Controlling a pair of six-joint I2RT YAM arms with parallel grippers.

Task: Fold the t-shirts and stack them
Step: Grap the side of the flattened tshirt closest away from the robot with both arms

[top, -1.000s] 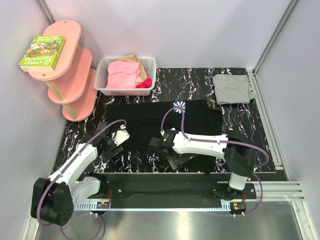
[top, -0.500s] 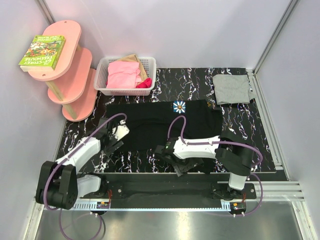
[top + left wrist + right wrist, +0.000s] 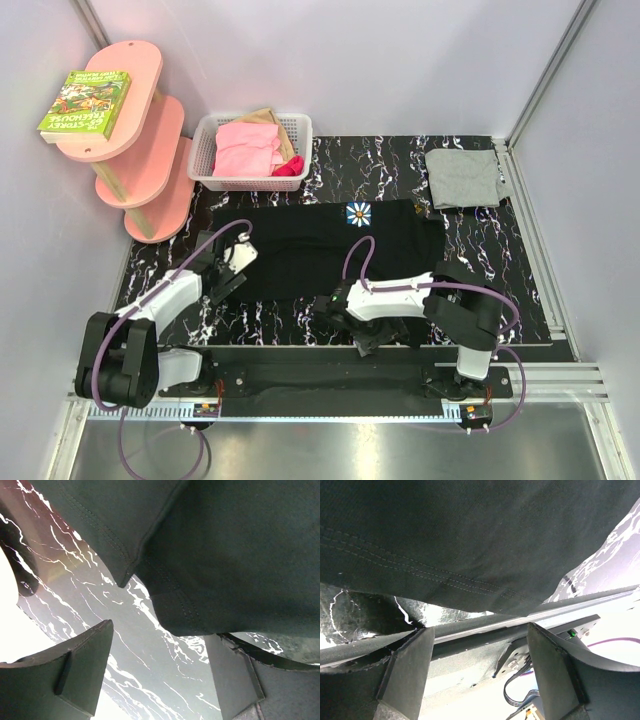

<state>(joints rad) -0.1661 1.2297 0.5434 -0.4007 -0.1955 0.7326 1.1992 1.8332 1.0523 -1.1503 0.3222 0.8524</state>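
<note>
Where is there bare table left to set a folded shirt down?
Two bare patches: the far strip between the basket and the grey t-shirt, and the right side below the grey t-shirt, beside the black t-shirt. The near left and near middle are crowded: the left arm and right arm reach to the black t-shirt's edges there.

Black marbled surface, two garments
Black flower-print t-shirt spread flat, centre; grey t-shirt folded, far right corner.

Green book on a pink tiered shelf, white basket of pink cloth just beside, black marbled table
</note>
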